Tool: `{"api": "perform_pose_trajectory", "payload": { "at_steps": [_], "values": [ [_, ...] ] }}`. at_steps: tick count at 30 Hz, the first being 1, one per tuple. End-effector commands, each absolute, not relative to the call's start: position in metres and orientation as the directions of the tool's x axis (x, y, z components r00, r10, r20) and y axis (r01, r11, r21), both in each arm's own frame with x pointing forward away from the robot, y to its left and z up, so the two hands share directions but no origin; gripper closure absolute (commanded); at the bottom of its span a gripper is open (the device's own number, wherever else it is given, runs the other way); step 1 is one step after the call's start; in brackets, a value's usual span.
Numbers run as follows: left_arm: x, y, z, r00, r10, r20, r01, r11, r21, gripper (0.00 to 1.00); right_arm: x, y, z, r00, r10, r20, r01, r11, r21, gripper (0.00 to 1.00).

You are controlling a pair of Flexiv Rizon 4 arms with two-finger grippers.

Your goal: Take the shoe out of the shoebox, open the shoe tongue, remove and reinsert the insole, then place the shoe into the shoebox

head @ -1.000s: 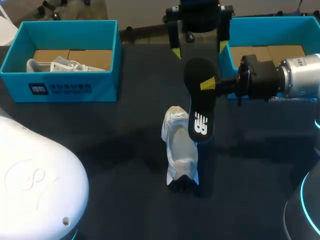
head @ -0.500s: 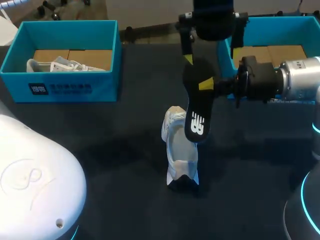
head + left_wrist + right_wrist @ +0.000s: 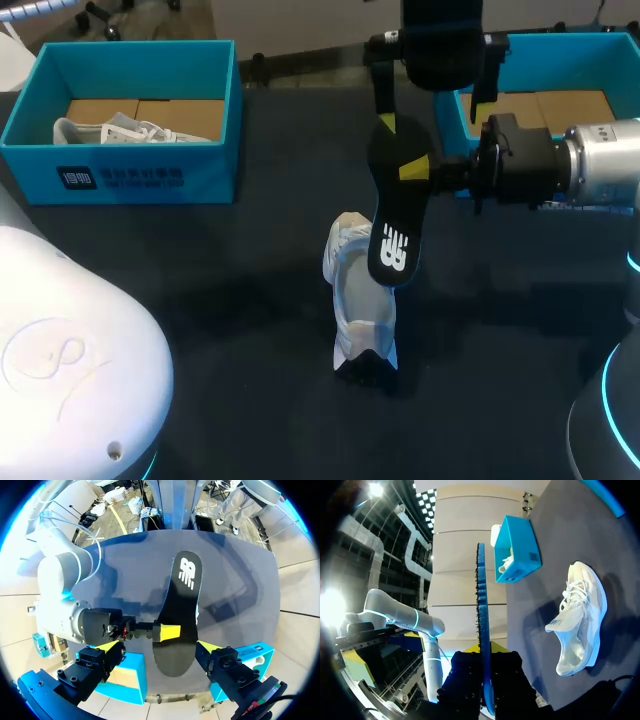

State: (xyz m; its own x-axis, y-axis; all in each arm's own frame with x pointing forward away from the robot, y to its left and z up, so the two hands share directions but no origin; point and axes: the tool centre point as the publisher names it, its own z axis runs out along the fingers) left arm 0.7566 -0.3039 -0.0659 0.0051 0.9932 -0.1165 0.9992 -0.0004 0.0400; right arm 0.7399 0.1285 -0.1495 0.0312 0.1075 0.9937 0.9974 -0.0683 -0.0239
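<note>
Holding: the right gripper [image 3: 418, 170] is clamped on the flat black foam insole [image 3: 393, 205] near its middle. In the right wrist view the insole [image 3: 481, 605] stands edge-on between the two fingers.
Other arm: the left gripper [image 3: 432, 115] hangs over the wide end of the insole with its fingers spread. In the left wrist view one yellow tip is at each side of the insole [image 3: 180, 600], and neither touches it.
Insole: it is up in the air and tilted. Its narrow end, with a white mark, is down by the shoe; I cannot tell if they touch.
Shoe: the white laced shoe [image 3: 358, 295] rests on the dark table [image 3: 250, 300], outside both boxes.
Boxes: the open blue shoebox at the left [image 3: 120, 180] holds a second white shoe [image 3: 110, 130]. The open blue shoebox at the right [image 3: 550, 45] is behind the right arm.
</note>
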Motion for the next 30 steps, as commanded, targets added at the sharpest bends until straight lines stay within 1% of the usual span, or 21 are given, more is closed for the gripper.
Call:
{"api": "perform_pose_trajectory", "payload": {
  "at_steps": [1,7,19,21,25,30],
  "values": [
    [0.756,-0.312,-0.062,0.012,0.994,-0.108,0.999,-0.008,0.037,0.00,0.736,0.128,-0.149,0.030,0.107,0.994,0.996,-0.081,-0.022,1.00],
    [0.754,-0.314,-0.053,0.034,0.992,-0.120,0.998,-0.028,0.051,0.00,0.739,0.127,-0.153,0.035,0.103,0.994,0.996,-0.085,-0.027,1.00],
    [0.756,-0.309,-0.053,0.019,0.990,-0.139,0.999,-0.013,0.044,0.00,0.741,0.126,-0.154,0.043,0.099,0.994,0.996,-0.080,-0.035,1.00],
    [0.756,-0.307,-0.053,0.015,0.987,-0.158,0.999,-0.009,0.042,0.00,0.741,0.126,-0.153,0.044,0.099,0.994,0.996,-0.080,-0.036,1.00],
    [0.756,-0.302,-0.052,0.048,0.980,-0.192,0.998,-0.040,0.048,0.00,0.738,0.123,-0.152,0.043,0.102,0.994,0.996,-0.082,-0.035,1.00],
    [0.756,-0.294,-0.052,0.046,0.973,-0.228,0.998,-0.035,0.054,0.00,0.736,0.119,-0.152,0.050,0.103,0.993,0.995,-0.095,-0.041,1.00]
  ]
}}
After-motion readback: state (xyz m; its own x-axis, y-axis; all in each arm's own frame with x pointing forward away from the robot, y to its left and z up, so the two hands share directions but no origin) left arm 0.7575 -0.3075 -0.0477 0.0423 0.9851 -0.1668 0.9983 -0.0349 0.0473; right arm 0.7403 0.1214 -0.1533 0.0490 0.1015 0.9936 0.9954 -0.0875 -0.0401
